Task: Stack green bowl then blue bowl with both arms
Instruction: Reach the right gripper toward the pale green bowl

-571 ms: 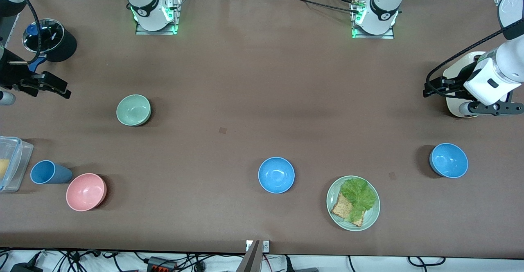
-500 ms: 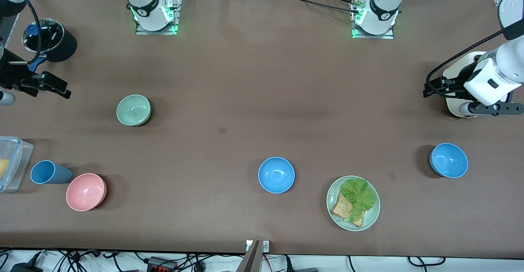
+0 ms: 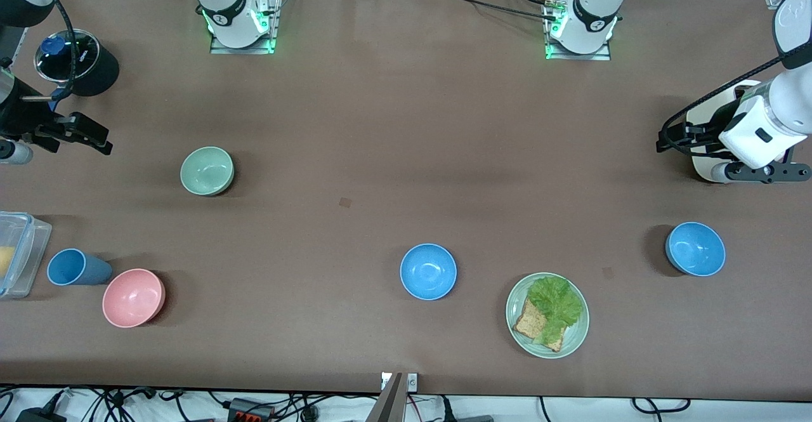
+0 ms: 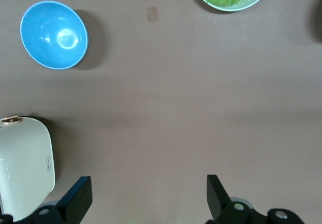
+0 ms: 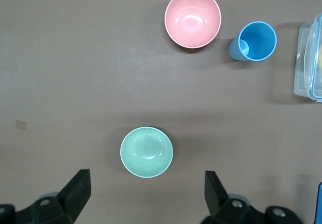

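The green bowl [image 3: 207, 171] sits upright toward the right arm's end; it also shows in the right wrist view [image 5: 146, 151]. One blue bowl [image 3: 428, 271] sits mid-table near the front camera. A second blue bowl [image 3: 695, 249] sits toward the left arm's end and shows in the left wrist view [image 4: 54, 34]. My right gripper [image 3: 89, 135] hangs open and empty over the table's end, apart from the green bowl; its jaws [image 5: 146, 191] stand wide. My left gripper [image 3: 669, 138] is open and empty [image 4: 147, 196] above the table beside a white object.
A pink bowl [image 3: 134, 297], a blue cup [image 3: 70, 267] and a clear plastic box [image 3: 16, 254] sit at the right arm's end. A black pot [image 3: 76, 60] stands near the right gripper. A green plate [image 3: 574, 339] holds lettuce and bread. The white object [image 3: 704, 165] lies under the left hand.
Both hands have shifted only slightly at their ends of the table. No bowl has moved.
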{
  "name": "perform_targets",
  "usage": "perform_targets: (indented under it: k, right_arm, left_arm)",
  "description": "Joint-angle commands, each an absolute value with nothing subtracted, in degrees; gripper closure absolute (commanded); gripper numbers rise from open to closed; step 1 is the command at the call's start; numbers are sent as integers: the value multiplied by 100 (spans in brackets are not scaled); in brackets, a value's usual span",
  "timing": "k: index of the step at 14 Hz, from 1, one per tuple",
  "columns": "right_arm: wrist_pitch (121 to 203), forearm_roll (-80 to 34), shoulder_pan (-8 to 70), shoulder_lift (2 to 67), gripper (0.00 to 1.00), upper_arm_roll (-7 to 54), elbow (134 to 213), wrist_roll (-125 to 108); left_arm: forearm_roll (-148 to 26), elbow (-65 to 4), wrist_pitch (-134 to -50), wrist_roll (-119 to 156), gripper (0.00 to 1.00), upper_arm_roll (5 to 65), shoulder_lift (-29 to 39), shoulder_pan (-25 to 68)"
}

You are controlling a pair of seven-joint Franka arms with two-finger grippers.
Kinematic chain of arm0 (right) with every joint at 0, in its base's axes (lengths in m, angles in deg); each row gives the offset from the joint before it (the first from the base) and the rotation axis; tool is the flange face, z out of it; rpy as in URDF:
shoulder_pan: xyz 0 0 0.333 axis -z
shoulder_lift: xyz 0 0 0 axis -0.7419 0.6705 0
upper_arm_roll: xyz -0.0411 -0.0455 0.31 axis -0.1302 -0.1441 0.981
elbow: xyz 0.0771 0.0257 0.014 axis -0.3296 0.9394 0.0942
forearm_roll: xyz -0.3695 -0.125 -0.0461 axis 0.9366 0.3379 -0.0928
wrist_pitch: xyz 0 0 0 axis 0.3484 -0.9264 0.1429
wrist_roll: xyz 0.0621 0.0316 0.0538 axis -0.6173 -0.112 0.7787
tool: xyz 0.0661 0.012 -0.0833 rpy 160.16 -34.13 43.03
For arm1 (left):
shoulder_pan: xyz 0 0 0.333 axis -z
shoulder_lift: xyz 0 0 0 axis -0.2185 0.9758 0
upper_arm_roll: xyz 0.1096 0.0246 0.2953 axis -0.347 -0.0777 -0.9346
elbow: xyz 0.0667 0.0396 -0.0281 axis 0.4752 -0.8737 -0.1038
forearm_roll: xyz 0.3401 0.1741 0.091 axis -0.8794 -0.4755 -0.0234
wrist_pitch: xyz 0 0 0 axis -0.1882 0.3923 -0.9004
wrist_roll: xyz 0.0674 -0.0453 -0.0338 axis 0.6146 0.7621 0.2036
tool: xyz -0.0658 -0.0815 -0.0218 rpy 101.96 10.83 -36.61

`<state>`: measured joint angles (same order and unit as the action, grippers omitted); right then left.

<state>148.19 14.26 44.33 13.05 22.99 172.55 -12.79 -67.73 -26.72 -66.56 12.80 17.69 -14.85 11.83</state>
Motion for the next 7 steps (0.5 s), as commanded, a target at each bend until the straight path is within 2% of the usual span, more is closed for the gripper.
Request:
perform_targets:
  k: [1,7]
  right_arm:
    - [14820,1491,4412,1505,0,2297,17450,-1264]
    - [15021,1483,4438,2893,0,2288,17581,-1273]
  left_arm:
    - [-6853,-2477,-6483,1302,0,1776,-1389,1183]
    - [-7028,-2407,-6483,1233,0,1741,-1248,1166]
